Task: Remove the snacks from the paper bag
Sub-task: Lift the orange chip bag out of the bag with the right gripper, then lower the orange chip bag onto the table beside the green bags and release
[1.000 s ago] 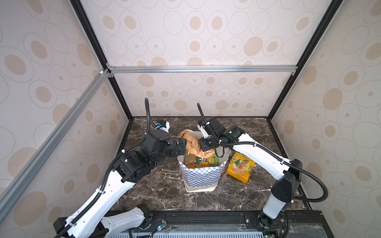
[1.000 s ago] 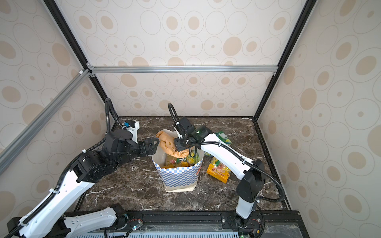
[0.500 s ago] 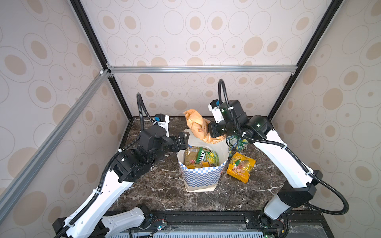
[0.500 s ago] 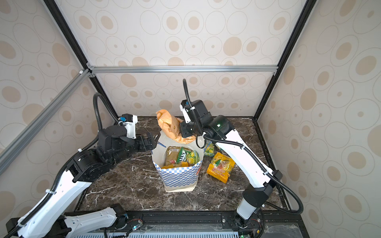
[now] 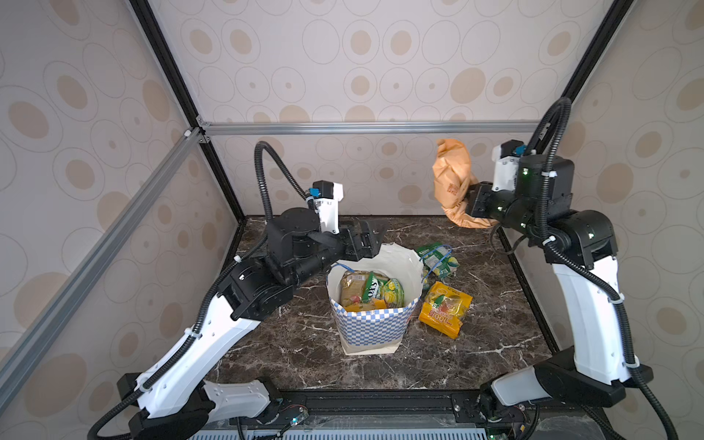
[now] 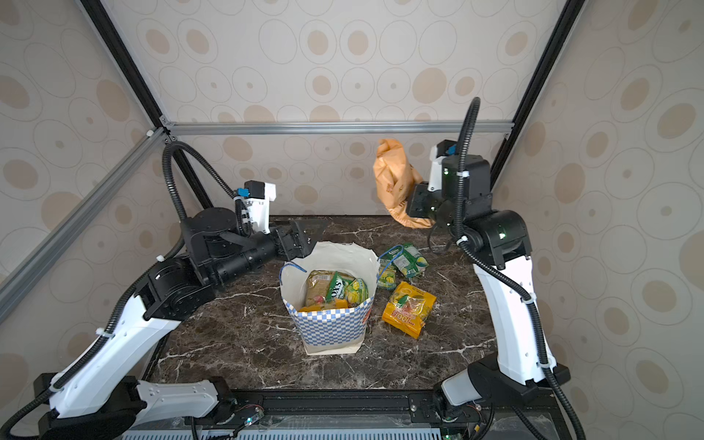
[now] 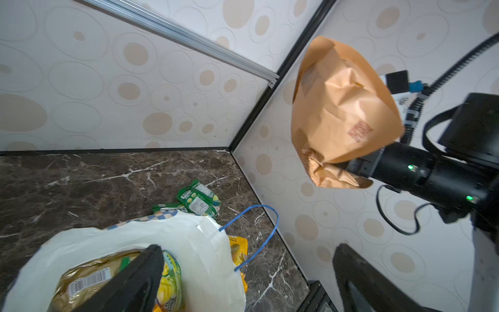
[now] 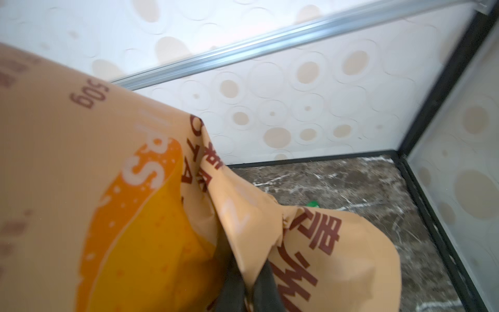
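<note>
Right wrist view: right pincer [image 8: 244, 286] clamped on orange-tan chips bag [image 8: 135, 189], held high, far right. Left pincer [image 5: 371, 238] spread wide, empty, by paper bag [image 5: 371, 324] far-left rim.

The chips bag [image 8: 81, 167] shows "50g" and Chinese characters.

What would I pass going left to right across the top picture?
Left arm → paper bag → yellow candy packet → right arm. The green packets and the held orange bag overlap the yellow one, so they're skipped.
</note>
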